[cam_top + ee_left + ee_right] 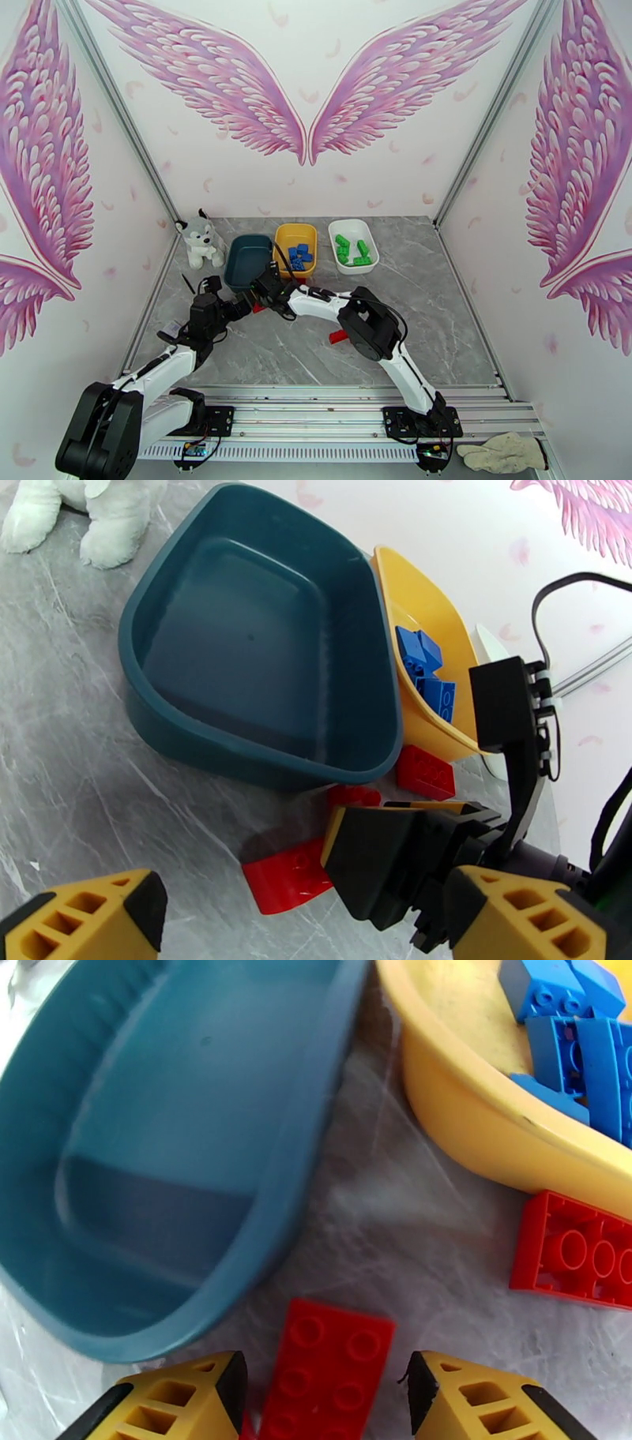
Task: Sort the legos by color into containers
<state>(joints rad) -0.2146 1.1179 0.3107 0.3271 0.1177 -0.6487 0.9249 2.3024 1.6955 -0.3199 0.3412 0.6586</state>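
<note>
My right pincer (324, 1393) is released, straddling a flat red brick (330, 1351). The empty teal tray (310, 1140) is just ahead-left, the yellow tray (466, 1118) of blue bricks (565, 1047) ahead-right. I'd descend squarely, clench its long sides, then lift over the rim.

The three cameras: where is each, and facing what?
Top external: above and behind, looking down at the table; both arms show.
Left wrist: on the left arm, facing the teal tray; its fingers show.
Right wrist: on the right arm, over a red brick between its fingers.
Both wrist views share the teal tray and yellow tray.
</note>
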